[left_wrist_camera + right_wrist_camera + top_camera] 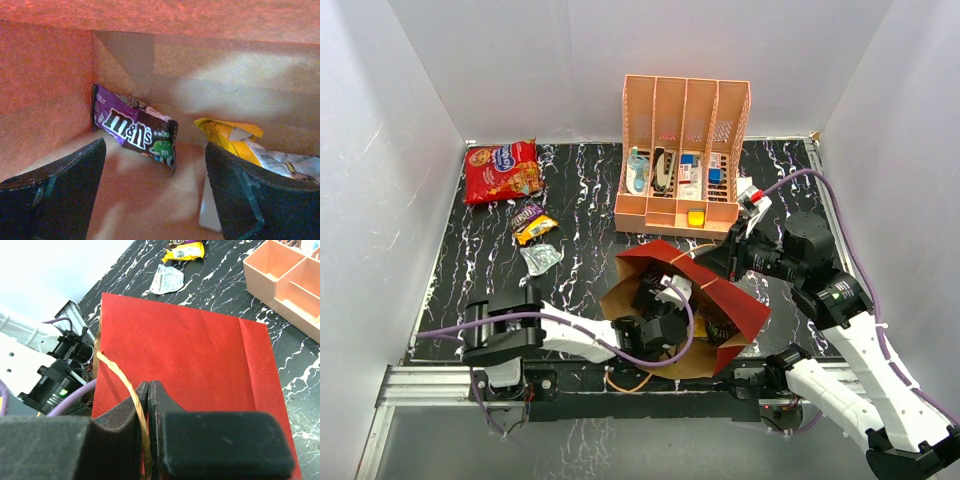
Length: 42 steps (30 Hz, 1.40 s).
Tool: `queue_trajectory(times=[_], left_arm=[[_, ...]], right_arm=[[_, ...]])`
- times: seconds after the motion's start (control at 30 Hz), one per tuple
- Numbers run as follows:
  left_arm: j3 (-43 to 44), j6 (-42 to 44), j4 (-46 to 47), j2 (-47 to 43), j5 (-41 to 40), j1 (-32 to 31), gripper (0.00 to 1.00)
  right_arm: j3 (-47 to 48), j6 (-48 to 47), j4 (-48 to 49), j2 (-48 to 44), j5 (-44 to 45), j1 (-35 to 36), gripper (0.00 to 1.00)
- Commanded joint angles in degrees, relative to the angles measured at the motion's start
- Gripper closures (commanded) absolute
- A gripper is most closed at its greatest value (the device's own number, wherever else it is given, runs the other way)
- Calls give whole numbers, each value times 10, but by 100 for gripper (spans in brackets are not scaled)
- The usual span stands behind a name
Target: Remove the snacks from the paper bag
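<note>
The paper bag (740,300) lies on its side, red outside, its mouth toward the left arm. My left gripper (155,197) is inside it, open with nothing between its fingers. Just ahead of it on the kraft floor lie a purple M&M's packet (134,130) and a yellow packet (232,137). My right gripper (150,390) is shut on the bag's twine handle (120,375), above the red wall (190,355). Out on the table lie a large red cookie bag (502,170), a yellow-brown packet (533,222) and a silver packet (540,259).
A peach slotted rack (682,105) holding small blue-white items stands behind the bag, close to my right gripper (733,255). White walls enclose the black marbled table (580,200) on three sides. The left arm's purple cable (650,358) loops in front of the bag's mouth.
</note>
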Motion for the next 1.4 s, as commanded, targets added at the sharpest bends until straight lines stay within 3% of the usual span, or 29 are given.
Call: queue_trajectory(times=[0.0,0.17,0.23,0.5,0.6,0.8,1.17,1.37], left_arm=[[15,47,84,34,-26,19,21],[16,51,97,78,-28,39,23],[16,58,105,90,-31,46,28],[21,89,115,82,-18,51,60],[33,84,79,71,-15,51,75],[58,20,-53,8,13,51,87],[-6,-27,-161,-181,188,52,92],[-43,-37,-208,-332,291,51,91]], right_arm=[[21,-3,14,-2,-1,3,92],[24,-3,8,-5,-1,3,92],[24,-3,7,-7,1,3,92],[27,-4,4,-6,4,4,92],[26,-3,5,-7,3,2,92],[28,-6,0,-8,8,3,92],[24,-8,8,-7,14,3,92],[22,-6,9,-10,20,3,92]])
